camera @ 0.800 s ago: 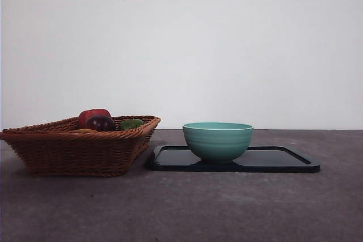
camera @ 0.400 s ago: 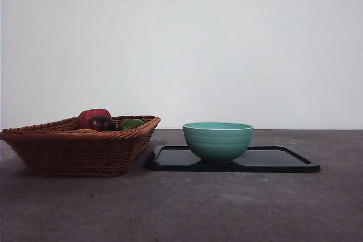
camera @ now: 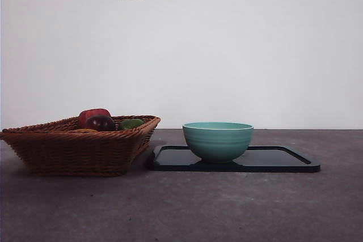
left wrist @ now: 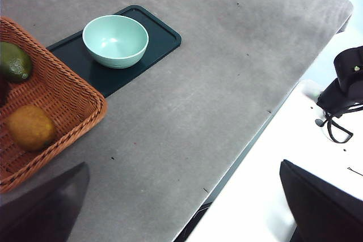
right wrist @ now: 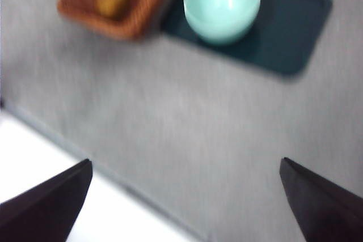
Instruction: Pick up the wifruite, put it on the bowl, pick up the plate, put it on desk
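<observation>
Wicker basket holds matte wifruite; ridged bowl on glossy tray.

Dark grey desk, wicker basket, black tray beside it

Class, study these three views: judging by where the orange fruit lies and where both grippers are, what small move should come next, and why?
Probably move the right gripper toward the bowl. The orange fruit lies in the wicker basket, untouched, and the bowl on the black tray is empty. Both grippers hang high and open, holding nothing; the right wrist view shows the bowl nearer.
</observation>
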`<state>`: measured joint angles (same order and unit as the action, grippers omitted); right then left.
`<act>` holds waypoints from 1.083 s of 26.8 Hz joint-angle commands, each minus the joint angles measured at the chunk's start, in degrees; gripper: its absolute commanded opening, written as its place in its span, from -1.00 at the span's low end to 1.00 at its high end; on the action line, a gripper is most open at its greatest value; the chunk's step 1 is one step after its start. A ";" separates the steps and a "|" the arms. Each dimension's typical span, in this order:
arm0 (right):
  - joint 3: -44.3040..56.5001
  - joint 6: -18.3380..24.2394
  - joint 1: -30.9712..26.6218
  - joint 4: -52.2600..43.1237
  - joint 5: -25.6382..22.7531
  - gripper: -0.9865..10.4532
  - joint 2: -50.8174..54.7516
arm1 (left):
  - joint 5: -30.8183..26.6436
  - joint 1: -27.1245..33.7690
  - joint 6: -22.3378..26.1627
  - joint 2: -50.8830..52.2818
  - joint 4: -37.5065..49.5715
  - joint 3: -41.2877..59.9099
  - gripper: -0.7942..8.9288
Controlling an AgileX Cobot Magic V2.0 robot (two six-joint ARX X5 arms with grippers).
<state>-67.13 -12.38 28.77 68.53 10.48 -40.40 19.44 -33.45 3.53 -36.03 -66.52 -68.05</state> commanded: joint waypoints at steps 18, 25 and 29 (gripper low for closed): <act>-30.40 -0.81 -3.74 -7.39 -3.65 0.22 -62.84 | 0.09 -0.42 0.31 -0.20 0.87 -0.46 0.45; -33.48 -0.35 -8.52 -9.60 -2.93 0.22 -75.14 | 0.11 -0.42 0.31 -0.20 0.96 -0.46 0.45; -33.46 0.72 -8.72 -12.28 -2.16 0.11 -79.56 | 0.09 -0.42 0.31 -0.20 0.98 -0.46 0.45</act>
<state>-99.33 -12.43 19.62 56.40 8.27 -118.61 19.44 -33.47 3.53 -36.03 -66.19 -68.05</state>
